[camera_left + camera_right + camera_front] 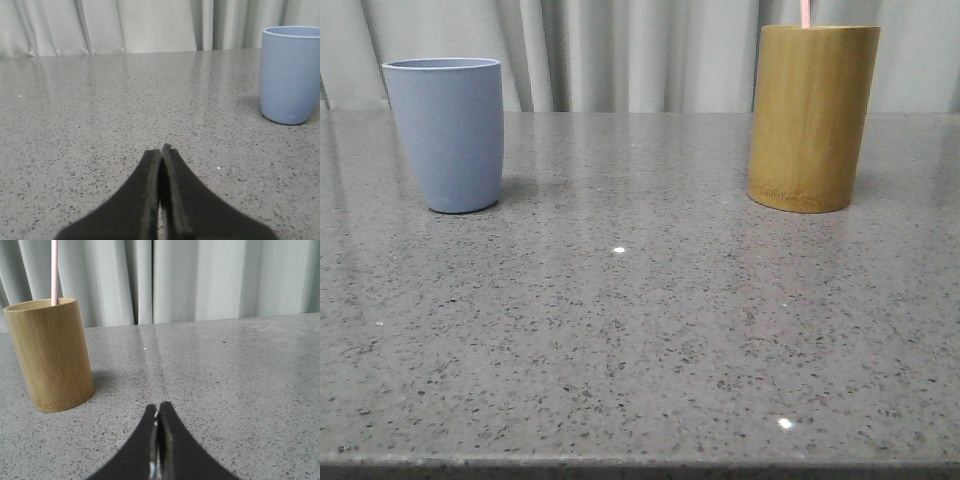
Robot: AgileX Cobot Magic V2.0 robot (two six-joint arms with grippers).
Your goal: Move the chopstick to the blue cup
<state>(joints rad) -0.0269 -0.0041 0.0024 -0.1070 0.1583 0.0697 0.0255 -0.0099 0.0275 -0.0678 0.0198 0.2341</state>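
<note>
Right gripper (158, 412) was found with its two black fingers pressed together at the tips, holding nothing, low over the grey speckled stone tabletop (240, 390). Ahead of it and off to one side, well apart from the fingertips, stood the tan bamboo cylinder holder (50, 352). The thin pale pink chopstick (54, 270) rose out of that holder's mouth, its long axis near vertical, its upper end running out of frame; the lower part was hidden inside the holder.

Left gripper (161, 155) was likewise closed tip to tip and empty, low over the same tabletop. The matte light blue-grey tumbler cup (290, 75) stood upright ahead of it and to one side, clear of the fingers.

In the front view the cup (448, 135) and the holder (810, 118) stood well apart, with the chopstick (805, 12) just visible above the holder's rim.

Judgement: the right arm lay nearer the chopstick. A grasp would call for opened jaws brought across the upright shaft above the rim. No transfer had begun.
</note>
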